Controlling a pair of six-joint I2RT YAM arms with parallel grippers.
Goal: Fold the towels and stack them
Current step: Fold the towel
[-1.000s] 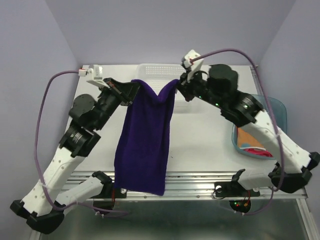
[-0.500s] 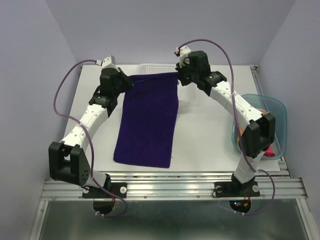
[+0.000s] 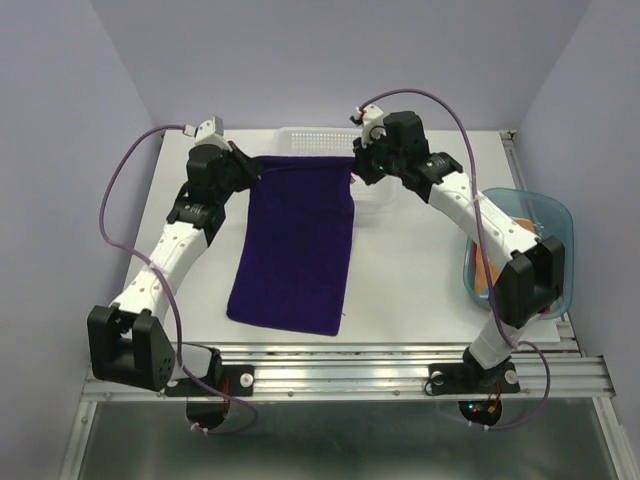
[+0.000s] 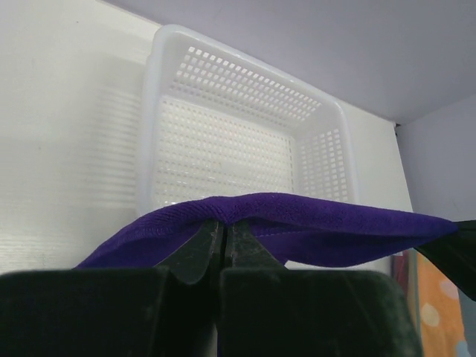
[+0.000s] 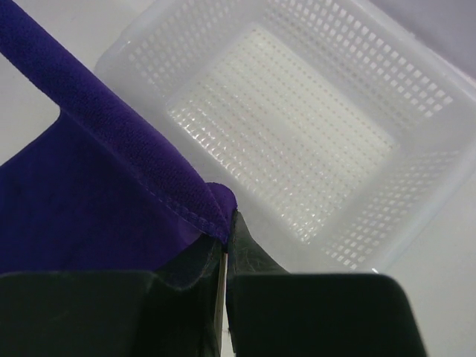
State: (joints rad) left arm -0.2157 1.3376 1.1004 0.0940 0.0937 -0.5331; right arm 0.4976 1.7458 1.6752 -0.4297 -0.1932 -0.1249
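Purple towel [image 3: 295, 245]: near end flat on table [image 3: 415, 275], far edge lifted; left gripper [image 4: 223, 242], right gripper [image 5: 225, 232] each pinching corner; risk: edge snags basket [image 3: 312, 137] rim; thin pinch slips, fold skews.

Pairs white link shells with black joint housings on left arm [image 3: 160, 262] and right arm [image 3: 480, 215]. Adds looping purple cable [image 3: 103, 205] each, small white wrist camera [image 3: 208, 127], black tool fingers [image 4: 195, 253], red-green base lights [image 3: 478, 405].
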